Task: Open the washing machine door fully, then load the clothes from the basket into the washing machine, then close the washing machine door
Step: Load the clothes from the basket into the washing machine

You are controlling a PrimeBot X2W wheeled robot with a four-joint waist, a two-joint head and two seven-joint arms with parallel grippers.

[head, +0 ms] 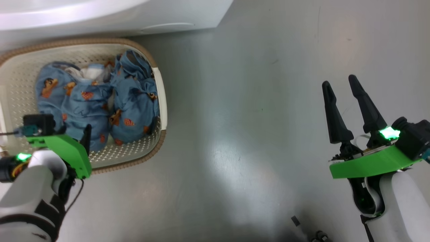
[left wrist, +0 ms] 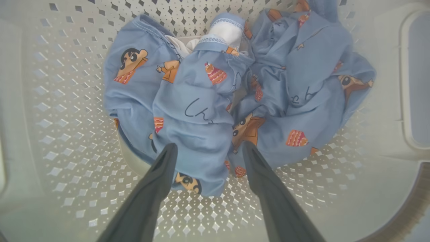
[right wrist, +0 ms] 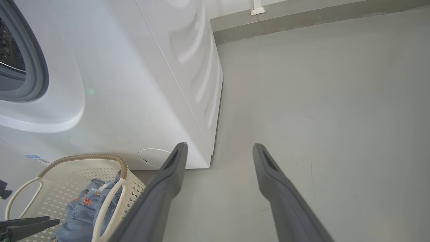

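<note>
Setting: grey smooth floor (head: pixel 252 134), with the white boxy front-loading washing machine (right wrist: pixel 134 84) standing on it.
Basket: small cream-white perforated plastic basket with a brown woven-look rim (head: pixel 20 74). It sits on the floor just beside the foot of the washer's front panel, near the machine's front corner.
Clothes: light blue fabric garments printed with orange, red and black cartoon figures (head: pixel 100 104), bunched in one heap on the basket bottom. None lie on the floor in these views.
Washer opening: the right wrist view catches the grey-blue rubber gasket (right wrist: pixel 37 67) and the dark drum (right wrist: pixel 10 43) uncovered. Judged: the door is swung off the opening. How far it has swung cannot be told.
Left gripper (left wrist: pixel 209 146): held above the clothes in the basket with its jaws spread wide and nothing gripped. The tips hang over a fold at the near side of the heap. They are not yet down at the cloth.
Right gripper (head: pixel 339 81): jaws wide apart and empty, hanging over bare floor well apart from the basket.
Step in hand: judged to be the first pick from the basket.
Done: door opening, probably.
Left: closing on a garment, carrying every garment to the drum, and shutting the door.
Risk: the heap is tangled, so one pinch may drag several pieces or drop a trailing end outside the drum.
</note>
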